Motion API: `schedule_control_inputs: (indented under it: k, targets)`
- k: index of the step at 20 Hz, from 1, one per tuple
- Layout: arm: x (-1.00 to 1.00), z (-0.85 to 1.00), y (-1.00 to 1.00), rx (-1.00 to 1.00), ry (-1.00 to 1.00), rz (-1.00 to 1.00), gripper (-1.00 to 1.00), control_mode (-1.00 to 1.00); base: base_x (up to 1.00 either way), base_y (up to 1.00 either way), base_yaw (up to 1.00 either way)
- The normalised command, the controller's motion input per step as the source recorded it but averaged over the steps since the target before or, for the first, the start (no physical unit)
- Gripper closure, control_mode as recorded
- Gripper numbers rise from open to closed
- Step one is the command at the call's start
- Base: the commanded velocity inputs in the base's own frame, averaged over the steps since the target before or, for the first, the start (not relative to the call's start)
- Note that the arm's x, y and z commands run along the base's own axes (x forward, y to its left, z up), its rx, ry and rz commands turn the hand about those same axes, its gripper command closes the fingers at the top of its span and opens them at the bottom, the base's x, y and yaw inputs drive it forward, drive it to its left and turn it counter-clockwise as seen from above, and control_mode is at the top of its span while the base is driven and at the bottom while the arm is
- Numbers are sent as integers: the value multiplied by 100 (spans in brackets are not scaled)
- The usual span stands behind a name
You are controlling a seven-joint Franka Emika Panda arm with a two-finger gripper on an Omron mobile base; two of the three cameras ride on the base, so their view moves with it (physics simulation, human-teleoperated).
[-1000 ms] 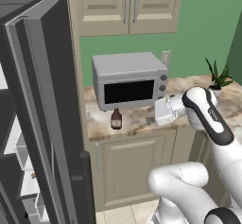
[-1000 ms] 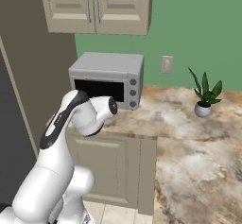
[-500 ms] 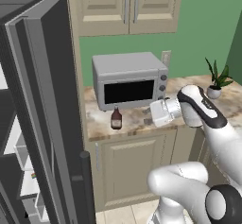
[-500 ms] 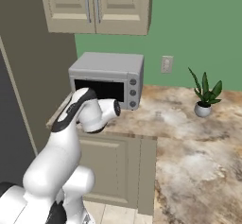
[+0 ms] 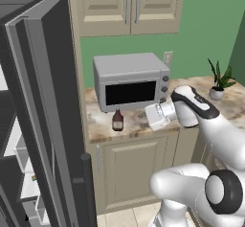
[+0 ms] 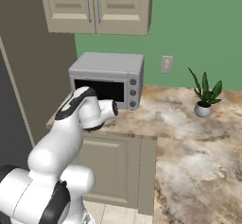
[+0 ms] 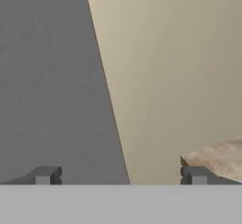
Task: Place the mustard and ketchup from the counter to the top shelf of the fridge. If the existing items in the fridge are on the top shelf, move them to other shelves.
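From the left base view, the small dark reddish-brown ketchup bottle (image 5: pixel 117 120) with its pale label stands upright on the marbled beige stone bench (image 5: pixel 131 125), before the grey microwave (image 5: pixel 130 81). In the hand view my claw (image 7: pixel 120 176) gapes wide, empty.

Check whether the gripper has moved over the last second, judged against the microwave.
Yes. In the left base view the gripper has slid left along the counter, from beyond the microwave's right end to below its control panel, nearer the ketchup.
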Motion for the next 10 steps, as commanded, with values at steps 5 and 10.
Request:
schedule_control_inputs:
  k: [5, 10]
  targets:
    - [18, -19, 6, 0, -4, 0, -100, -100, 0, 0, 0]
    - [33, -13, 3, 0, -5, 0, -100, -100, 0, 0, 0]
